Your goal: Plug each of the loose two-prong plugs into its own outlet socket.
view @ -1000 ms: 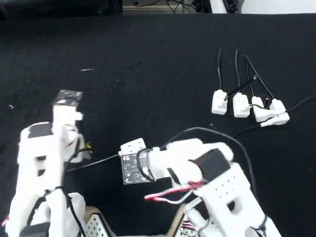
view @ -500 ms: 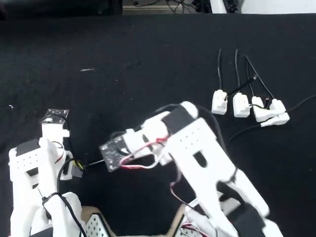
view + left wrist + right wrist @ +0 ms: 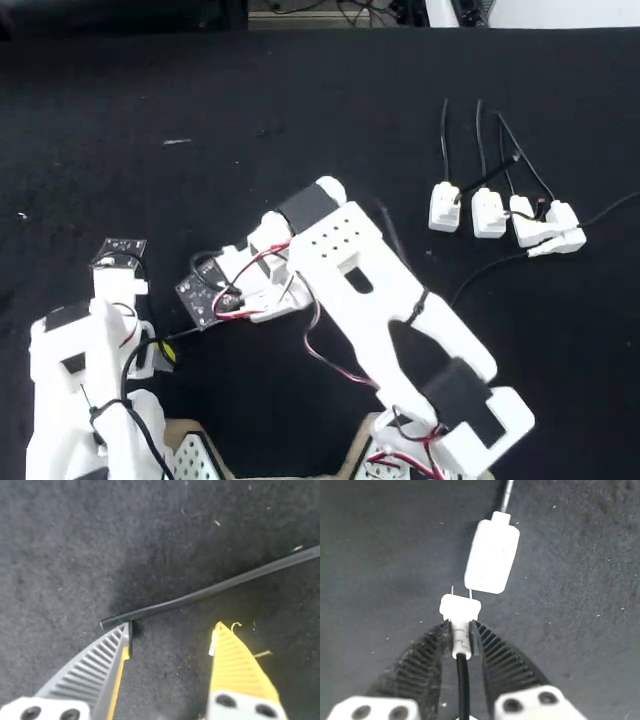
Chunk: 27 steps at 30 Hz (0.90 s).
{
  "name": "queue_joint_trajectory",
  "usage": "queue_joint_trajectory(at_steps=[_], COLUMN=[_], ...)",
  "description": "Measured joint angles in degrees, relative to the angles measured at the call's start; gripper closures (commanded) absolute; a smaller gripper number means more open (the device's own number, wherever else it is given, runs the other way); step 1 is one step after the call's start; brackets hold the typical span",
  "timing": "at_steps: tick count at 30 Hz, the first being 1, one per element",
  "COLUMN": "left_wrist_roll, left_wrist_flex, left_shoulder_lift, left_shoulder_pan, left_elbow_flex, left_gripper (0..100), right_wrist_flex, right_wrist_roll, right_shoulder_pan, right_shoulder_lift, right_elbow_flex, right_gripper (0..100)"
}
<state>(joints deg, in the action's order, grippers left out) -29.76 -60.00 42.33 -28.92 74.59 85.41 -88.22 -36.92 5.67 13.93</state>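
We find the task unfinished. The one two-prong plug point(image 3: 460, 607) under direct inspection is not seated. It lies just short of the end of its white outlet socket point(image 3: 491, 560), which rests flat on the black table point(image 3: 300, 120). One prong meets the socket's near edge and the other appears to stand just outside it, so we judge the pair slightly out of line and needing correction before any push. The right gripper point(image 3: 461, 630) is pressed together on the plug's neck. Its dark ribbed fingers pinch it from both sides, and the plug's cord runs back between them. The left gripper point(image 3: 171, 632) is spread wide and holds nothing. It hangs low over the table with the tip of its grey finger point(image 3: 117, 642) just beside the end of a black cable point(image 3: 210, 591), while the yellow finger is apart from it. Well away, at the far right of the table, four white cord-end pieces point(image 3: 488, 212) lie in a close row with their cords trailing off. We cannot tell whether any of these are already mated, so we record that part of the work as unconfirmed.
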Motion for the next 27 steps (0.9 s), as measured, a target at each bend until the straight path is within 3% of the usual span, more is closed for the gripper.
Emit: queue_joint_trajectory(at_steps=[13,27], left_wrist_roll=[-0.09,-0.09], left_wrist_flex=[0.18,0.18], left_shoulder_lift=[0.0,0.0], left_shoulder_pan=[0.0,0.0], left_elbow_flex=[0.0,0.0], left_gripper=[74,74], right_wrist_flex=[-4.84,-5.19], right_wrist_roll=[-0.26,-5.27], right_shoulder_pan=[-1.05,-1.05], right_shoulder_lift=[-3.78,-4.13], right_elbow_flex=[0.0,-2.46], right_gripper=[98.8,98.8])
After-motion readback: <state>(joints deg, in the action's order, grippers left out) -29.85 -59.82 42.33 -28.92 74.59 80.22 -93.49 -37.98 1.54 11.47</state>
